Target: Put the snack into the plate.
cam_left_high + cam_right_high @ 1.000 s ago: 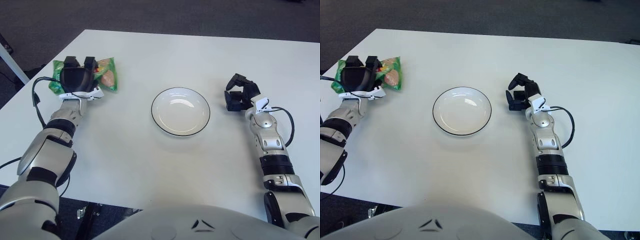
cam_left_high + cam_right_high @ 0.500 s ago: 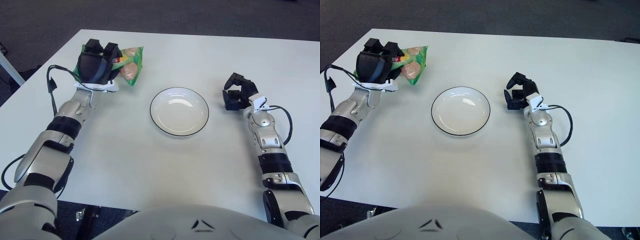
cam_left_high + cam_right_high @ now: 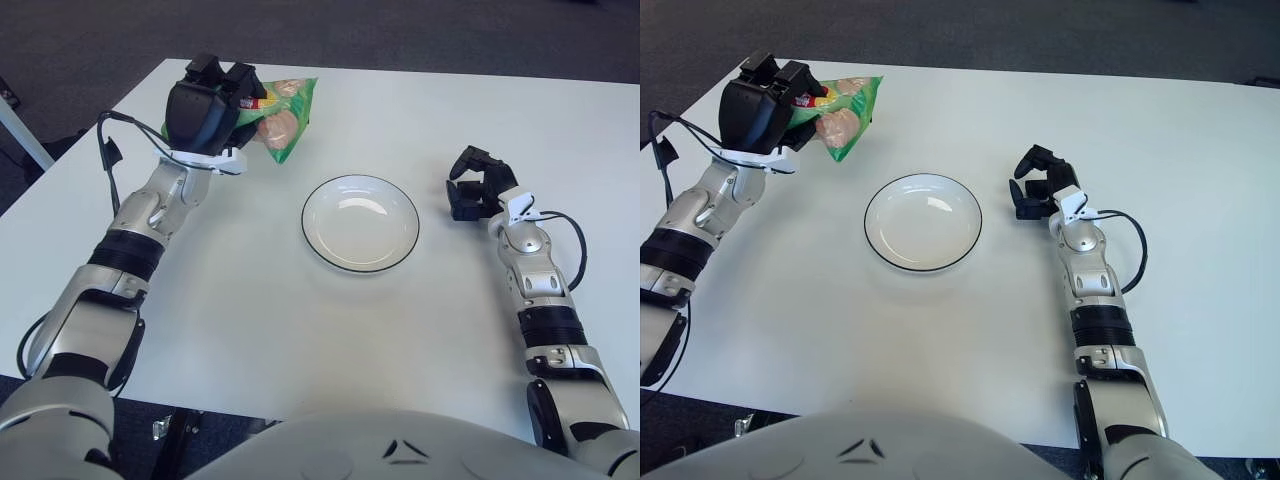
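Gripping the snack (image 3: 283, 115) in curled black fingers, left hand (image 3: 207, 108) up off the white table (image 3: 300, 330), to the plate's far left. Crinkly green plastic bag, glossy, printed with pale round pieces and a touch of red and yellow; its tapered end pointing toward the plate (image 3: 361, 222), the rest tucked under the fingers. Clear of the tabletop, with no part over the plate's rim.

Round, shallow white plate with a thin dark rim and a smooth, shiny inside catching a small glare; nothing in it. Sitting flat near the table's middle, between the two hands.

Right hand (image 3: 476, 188) just to the right of the plate, apart from its rim, black fingers loosely bent and closed on nothing. Cannot tell whether touching the table. Silver-grey jointed forearm running back from it toward the near edge, a black cable looping beside the wrist.

Matte, smooth, plain white tabletop; dark carpeted floor beyond the plate's far side, past the table edge.
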`<state>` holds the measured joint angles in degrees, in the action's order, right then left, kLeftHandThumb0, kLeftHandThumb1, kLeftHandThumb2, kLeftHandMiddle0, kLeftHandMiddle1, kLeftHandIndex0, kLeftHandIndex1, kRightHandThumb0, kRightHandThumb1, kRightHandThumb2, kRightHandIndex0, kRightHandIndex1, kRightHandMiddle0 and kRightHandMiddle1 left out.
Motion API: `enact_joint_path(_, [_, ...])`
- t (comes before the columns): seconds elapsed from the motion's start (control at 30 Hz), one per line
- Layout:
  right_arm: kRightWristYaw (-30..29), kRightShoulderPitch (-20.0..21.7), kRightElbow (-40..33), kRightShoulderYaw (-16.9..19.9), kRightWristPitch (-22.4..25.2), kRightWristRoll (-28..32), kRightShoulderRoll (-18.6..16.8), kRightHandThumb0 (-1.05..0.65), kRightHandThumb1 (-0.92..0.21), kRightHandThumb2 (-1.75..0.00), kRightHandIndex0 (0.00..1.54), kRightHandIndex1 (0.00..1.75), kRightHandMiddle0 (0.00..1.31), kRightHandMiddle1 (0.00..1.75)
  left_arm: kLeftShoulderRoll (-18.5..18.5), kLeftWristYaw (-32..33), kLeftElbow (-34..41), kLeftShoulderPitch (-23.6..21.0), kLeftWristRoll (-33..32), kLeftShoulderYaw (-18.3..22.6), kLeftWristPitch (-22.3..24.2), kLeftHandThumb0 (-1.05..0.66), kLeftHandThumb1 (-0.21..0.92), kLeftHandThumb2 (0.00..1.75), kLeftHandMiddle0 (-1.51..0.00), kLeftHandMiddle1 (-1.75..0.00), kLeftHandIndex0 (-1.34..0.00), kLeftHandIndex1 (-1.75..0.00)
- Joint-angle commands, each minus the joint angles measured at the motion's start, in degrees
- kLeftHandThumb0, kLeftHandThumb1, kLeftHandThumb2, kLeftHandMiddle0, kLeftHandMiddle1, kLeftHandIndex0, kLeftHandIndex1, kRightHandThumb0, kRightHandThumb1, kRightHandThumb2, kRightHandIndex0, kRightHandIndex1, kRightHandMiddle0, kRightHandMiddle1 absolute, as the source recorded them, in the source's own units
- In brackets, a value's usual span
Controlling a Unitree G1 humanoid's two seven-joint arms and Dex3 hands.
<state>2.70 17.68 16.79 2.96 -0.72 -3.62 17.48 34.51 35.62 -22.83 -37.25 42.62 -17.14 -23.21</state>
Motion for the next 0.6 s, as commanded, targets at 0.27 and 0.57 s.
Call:
enact_joint_path(0.27, [1.2, -3.4, 4.3, -1.3, 2.8, -0.8, -0.7, -0.5, -0.28, -1.36, 1.32, 1.75, 0.64, 1.75, -3.6, -8.8, 10.2, 2.0, -2.2, 0.3, -5.5, 0.55, 0.12, 1.55, -0.77, -1.75, -1.02, -1.75])
enact_joint_path(0.57, [1.4, -3.7, 4.3, -1.5, 1.7, -0.8, -0.7, -0.5, -0.28, -1.36, 1.32, 1.75, 0.64, 1.75, -6.5, -18.5, 10.5, 0.1, -6.4, -2.1, -14.7, 0.55, 0.13, 1.55, -0.77, -1.75, -1.01, -1.75])
